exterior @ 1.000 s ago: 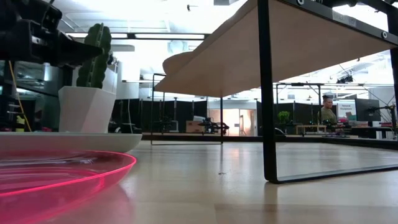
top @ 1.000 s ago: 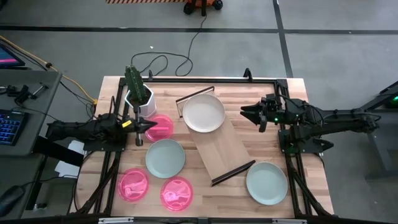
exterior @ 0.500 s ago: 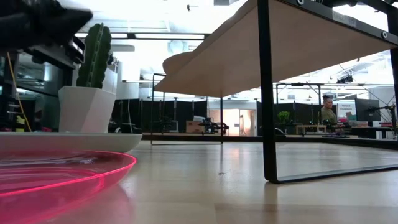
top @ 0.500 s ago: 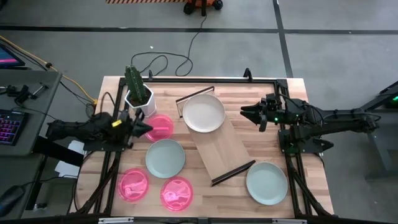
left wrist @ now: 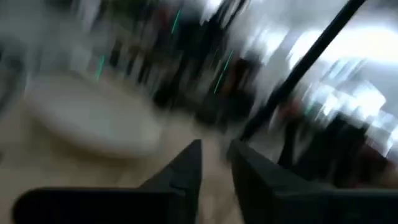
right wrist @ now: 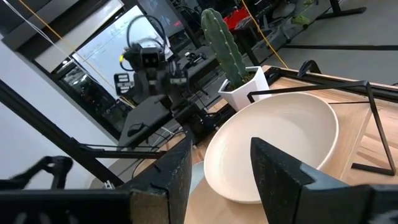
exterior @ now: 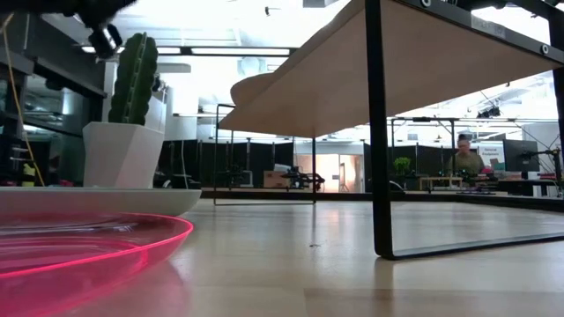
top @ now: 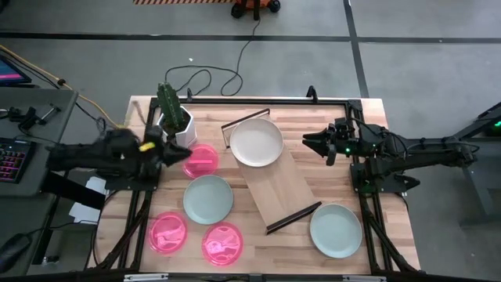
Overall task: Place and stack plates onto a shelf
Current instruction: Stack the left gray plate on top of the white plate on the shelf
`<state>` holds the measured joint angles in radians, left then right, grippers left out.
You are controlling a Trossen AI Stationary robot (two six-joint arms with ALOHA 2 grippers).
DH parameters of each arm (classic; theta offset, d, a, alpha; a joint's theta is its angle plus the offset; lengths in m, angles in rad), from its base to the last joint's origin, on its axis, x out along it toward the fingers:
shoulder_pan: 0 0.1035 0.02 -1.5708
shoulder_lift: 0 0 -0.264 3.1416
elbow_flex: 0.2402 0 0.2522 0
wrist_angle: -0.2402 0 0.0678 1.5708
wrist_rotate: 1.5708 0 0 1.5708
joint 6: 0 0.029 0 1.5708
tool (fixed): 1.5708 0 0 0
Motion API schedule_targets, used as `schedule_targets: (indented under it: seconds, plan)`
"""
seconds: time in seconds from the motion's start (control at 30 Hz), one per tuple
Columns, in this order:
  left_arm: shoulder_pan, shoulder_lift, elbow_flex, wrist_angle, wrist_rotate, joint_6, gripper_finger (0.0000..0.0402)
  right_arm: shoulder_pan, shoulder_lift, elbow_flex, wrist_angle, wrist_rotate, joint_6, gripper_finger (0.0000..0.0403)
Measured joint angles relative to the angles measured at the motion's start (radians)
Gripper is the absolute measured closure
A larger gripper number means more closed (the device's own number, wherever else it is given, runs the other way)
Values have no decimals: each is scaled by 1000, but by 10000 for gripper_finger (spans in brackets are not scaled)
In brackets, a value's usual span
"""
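Observation:
A white plate (top: 256, 142) rests on the far end of the light-wood shelf (top: 278, 186), which lies slantwise mid-table on dark brackets (exterior: 379, 132). One pink plate (top: 201, 160) lies beside the cactus pot, and two more (top: 168, 233) (top: 222, 244) lie near the near edge. A sage plate (top: 207, 199) lies left of the shelf, another (top: 336, 230) to its right. My left gripper (top: 180, 155) hovers left of the upper pink plate, its fingers (left wrist: 216, 155) slightly apart and holding nothing. My right gripper (top: 305, 142) waits open right of the white plate (right wrist: 273, 143).
A white pot with a green cactus (top: 174, 119) stands at the far left, close behind my left gripper. Dark frame rails run along the table's edges (top: 258, 99). Bare wood shows between the shelf and the right sage plate. A person (exterior: 464, 158) sits far behind the table.
My left gripper has drawn back from the upper pink plate toward the table's left edge and has risen, climbing nearly out of the low view. It moves fast, blurring its wrist view. The plates and the shelf have stayed where they were.

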<state>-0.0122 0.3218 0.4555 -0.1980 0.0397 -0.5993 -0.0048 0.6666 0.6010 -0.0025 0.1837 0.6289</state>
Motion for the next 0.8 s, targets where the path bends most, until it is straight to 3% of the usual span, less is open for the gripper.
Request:
schedule_targets:
  seconds: [0.1, 0.23, 0.43, 0.8]
  plan:
    - [-8, 121, 113, -366, 78, -76, 282, 0, 0, 0, 0, 0, 0, 256]
    - [-49, 234, 118, -578, 158, -262, 264, -1, 0, 0, 0, 0, 0, 256]
    - [-127, 331, 22, -608, 161, -603, 261, -1, 0, 0, -8, 0, 0, 256]
    - [-139, 435, -67, -499, 38, -844, 261, -1, 1, 0, -25, 0, -1, 256]
